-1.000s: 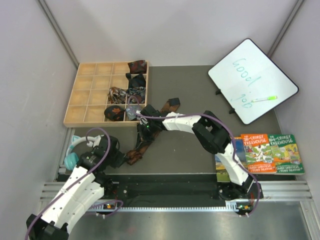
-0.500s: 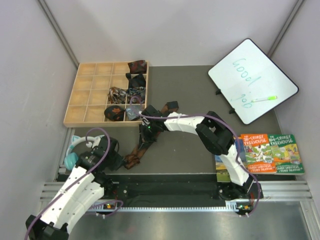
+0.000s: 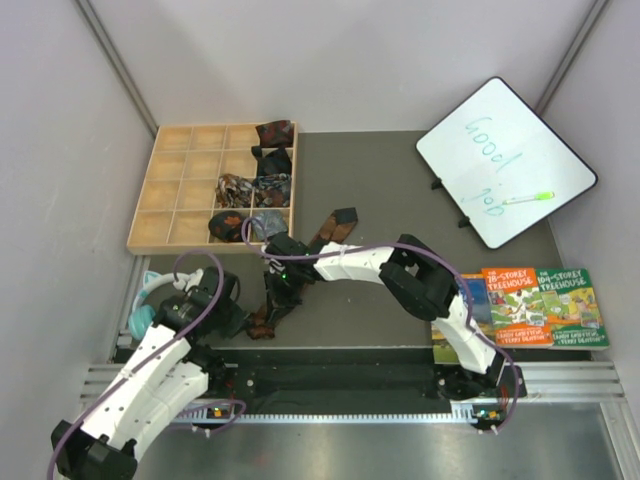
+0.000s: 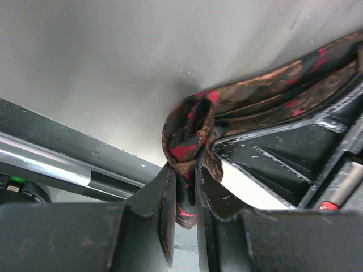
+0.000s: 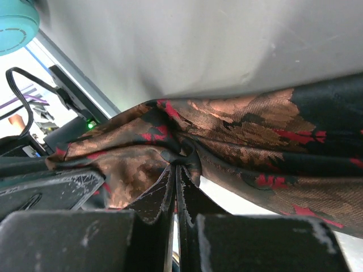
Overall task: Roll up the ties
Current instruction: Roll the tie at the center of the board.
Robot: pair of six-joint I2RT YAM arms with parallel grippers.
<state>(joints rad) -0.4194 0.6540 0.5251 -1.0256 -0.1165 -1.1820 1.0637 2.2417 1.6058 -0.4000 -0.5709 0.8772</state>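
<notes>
A long dark brown-black tie with rust-orange and red print lies diagonally on the dark mat, from near the tray down to the front left. My left gripper is shut on its folded lower end. My right gripper is shut on a pinch of the tie's middle. Several small rolled ties sit in the right-hand cells of the wooden tray.
Teal headphones lie at the left front edge, also in the right wrist view. A whiteboard with a green marker leans at the back right. Books lie at the right. Grey walls close in on both sides.
My right gripper has moved left and toward the front along the tie, drawing the strip with it. The tie's far end has slid slightly. My left gripper holds the lower end in place.
</notes>
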